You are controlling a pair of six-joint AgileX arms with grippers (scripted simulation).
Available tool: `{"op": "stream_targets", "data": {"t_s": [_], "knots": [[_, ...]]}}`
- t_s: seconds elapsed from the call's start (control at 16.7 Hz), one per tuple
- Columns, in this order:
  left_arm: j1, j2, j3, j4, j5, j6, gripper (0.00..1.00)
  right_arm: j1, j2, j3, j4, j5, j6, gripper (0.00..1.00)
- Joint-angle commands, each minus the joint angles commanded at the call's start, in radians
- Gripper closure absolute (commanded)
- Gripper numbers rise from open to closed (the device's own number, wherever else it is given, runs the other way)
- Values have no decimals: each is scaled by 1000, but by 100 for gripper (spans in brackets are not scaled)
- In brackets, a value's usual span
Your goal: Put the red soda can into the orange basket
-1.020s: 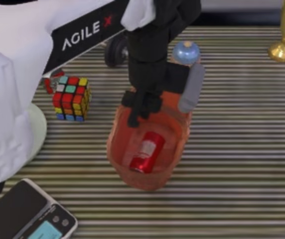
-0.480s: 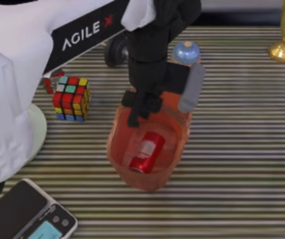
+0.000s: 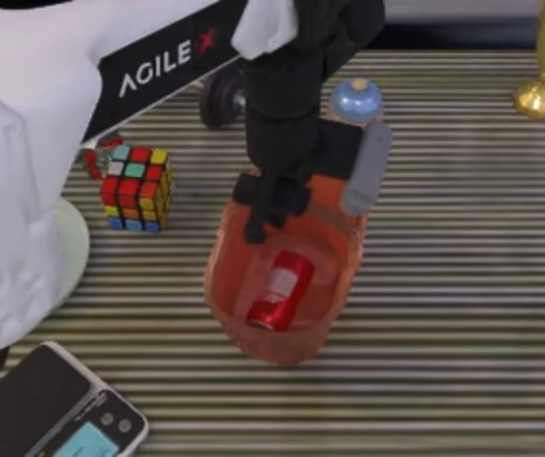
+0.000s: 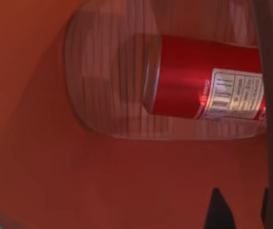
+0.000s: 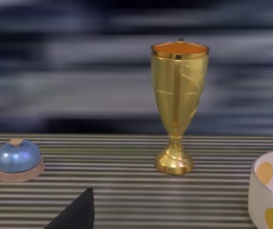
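One red soda can (image 3: 280,289), smooth metal cylinder, lies inside the translucent ribbed orange basket (image 3: 223,286); left gripper (image 3: 265,211) above, grip state indiscernible.

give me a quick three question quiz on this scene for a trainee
1. True or false: the red soda can lies on its side inside the orange basket.
2. Which arm's gripper is over the basket? A) left B) right
3. What multicoloured thing sits on the table left of the basket?

Key:
1. True.
2. A: the left gripper is over the basket's far end, holding nothing.
3. The puzzle cube.
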Motion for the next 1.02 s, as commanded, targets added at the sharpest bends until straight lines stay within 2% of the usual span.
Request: {"op": "stream_targets", "data": {"t_s": [0.54, 1.02], "knots": [[2, 1, 3, -4, 0, 3, 100, 0, 0, 0, 0, 0, 0, 0], [56, -20, 166, -187, 0, 36, 100, 0, 0, 0, 0, 0, 0, 0]]}}
